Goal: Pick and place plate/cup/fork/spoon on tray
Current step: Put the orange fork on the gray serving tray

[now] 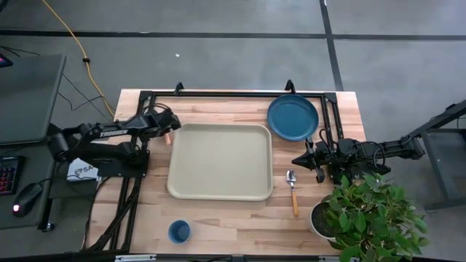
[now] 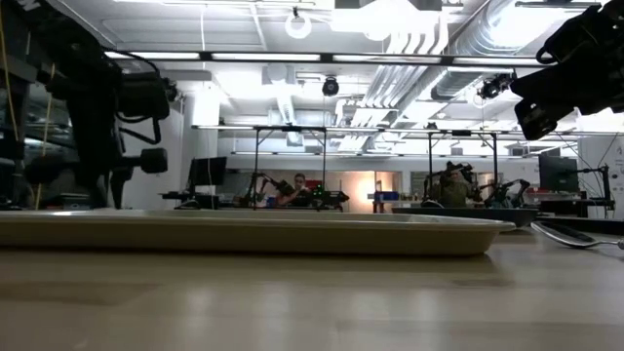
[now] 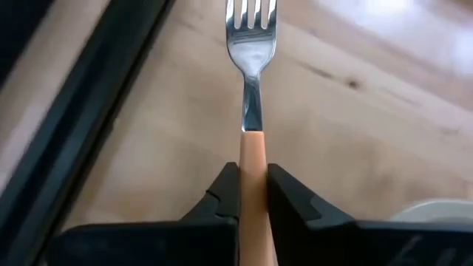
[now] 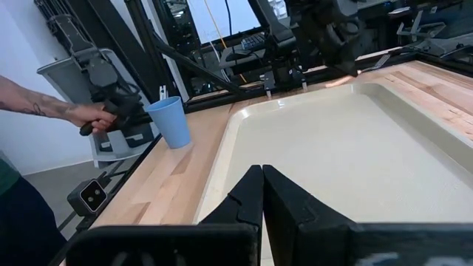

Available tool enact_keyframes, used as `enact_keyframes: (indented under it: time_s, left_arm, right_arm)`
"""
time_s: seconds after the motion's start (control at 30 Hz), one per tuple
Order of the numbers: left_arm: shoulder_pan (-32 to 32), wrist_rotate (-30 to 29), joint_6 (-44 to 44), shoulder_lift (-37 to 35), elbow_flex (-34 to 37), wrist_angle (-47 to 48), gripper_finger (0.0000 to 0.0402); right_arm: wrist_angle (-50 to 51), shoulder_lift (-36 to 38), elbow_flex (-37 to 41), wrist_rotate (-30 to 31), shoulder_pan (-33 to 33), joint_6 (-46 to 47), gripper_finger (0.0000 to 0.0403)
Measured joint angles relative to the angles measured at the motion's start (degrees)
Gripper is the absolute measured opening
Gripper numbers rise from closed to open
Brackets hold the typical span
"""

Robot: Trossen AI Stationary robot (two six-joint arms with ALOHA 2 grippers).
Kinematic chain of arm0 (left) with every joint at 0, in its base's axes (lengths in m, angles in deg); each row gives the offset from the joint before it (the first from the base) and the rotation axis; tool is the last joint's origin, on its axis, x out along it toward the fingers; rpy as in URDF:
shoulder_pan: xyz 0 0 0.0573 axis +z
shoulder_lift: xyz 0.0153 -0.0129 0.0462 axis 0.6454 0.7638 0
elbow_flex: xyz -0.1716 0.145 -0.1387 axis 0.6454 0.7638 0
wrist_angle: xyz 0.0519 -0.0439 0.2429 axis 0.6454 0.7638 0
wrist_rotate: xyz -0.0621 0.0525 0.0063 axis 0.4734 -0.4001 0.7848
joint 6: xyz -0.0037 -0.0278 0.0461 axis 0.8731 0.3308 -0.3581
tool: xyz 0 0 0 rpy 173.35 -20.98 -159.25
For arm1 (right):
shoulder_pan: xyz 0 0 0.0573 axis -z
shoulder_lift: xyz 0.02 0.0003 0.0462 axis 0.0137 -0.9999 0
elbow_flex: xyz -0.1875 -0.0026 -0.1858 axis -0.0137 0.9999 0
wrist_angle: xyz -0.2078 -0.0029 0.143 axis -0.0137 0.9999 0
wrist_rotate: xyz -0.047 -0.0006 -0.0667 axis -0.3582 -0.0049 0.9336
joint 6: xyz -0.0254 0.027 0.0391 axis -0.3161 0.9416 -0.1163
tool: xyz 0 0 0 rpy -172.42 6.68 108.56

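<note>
**Q:** What does your left end effector hold, and where?

**A:** My left end effector (image 3: 253, 193) is clamped on the orange handle of the fork (image 3: 251, 89); the silver tines point away from my wrist over bare wood. In the overhead view this end effector (image 1: 167, 134) sits just beside the tray's (image 1: 175, 185) far left corner, with a bit of the orange handle showing at its tip.

**Q:** And your right end effector?

**A:** My right end effector (image 4: 262, 193) has its fingers pressed together with nothing between them. It hovers to the right of the tray (image 4: 414, 181), near the spoon (image 1: 292, 191), and faces across the tray toward the cup (image 4: 169, 122).

**Q:** Where do the remaining items lie?

**A:** The plate (image 1: 293, 116) rests on the bench (image 1: 240, 222) near the tray's far right corner. The spoon lies on the bench just right of the tray, bowl toward the far side. The cup (image 1: 179, 231) stands near the front edge, apart from the tray. A potted plant (image 1: 368, 218) fills the front right corner. Beyond the bench, a person's hand (image 4: 92, 117) grips a dark device.
</note>
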Motion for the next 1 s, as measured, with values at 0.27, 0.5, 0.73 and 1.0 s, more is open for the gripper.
enact_keyframes:
  time_s: [0.27,0.5,0.73,1.0]
  left_arm:
    - [1.25,-0.49,-7.23,-8.4,-4.2,0.28,0.0004]
    - [-7.35,4.98,-12.16,-10.05,-12.09,2.91,0.0002]
    - [-32.08,0.59,6.37,-6.89,-12.61,11.57,0.0]
    - [-52.97,-1.87,31.02,3.15,-12.61,15.23,0.0]
  right_arm:
    - [0.0,0.02,0.0,0.0,-0.01,0.0,0.0]
    - [0.0,0.0,0.0,0.0,-0.01,0.0,0.0]
    - [0.0,0.0,0.0,0.0,0.0,-0.01,0.0]
    - [0.0,0.0,0.01,0.02,-0.01,0.0,0.0]
